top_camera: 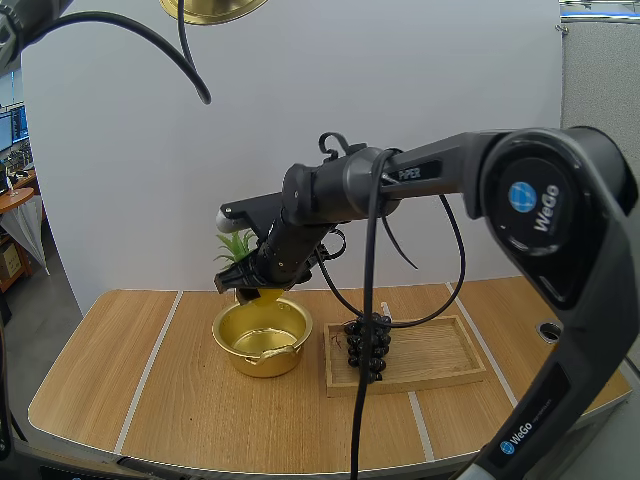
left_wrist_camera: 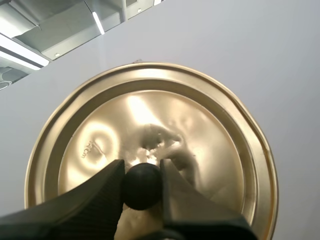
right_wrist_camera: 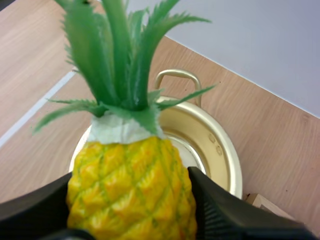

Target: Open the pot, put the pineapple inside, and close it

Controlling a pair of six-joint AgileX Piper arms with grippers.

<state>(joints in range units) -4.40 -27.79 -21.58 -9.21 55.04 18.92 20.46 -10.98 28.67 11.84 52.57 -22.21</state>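
Observation:
A gold pot stands open on the wooden table, its rim and far handle also under the fruit. My right gripper is shut on a yellow pineapple with green leaves, held over the pot's far rim. The black fingers press its sides. High above the table my left gripper is shut on the black knob of the gold lid, whose edge shows overhead.
A wooden tray lies right of the pot, with a bunch of dark grapes at its left end. The tray's corner sits close to the pot. Bare tabletop stretches left of the pot.

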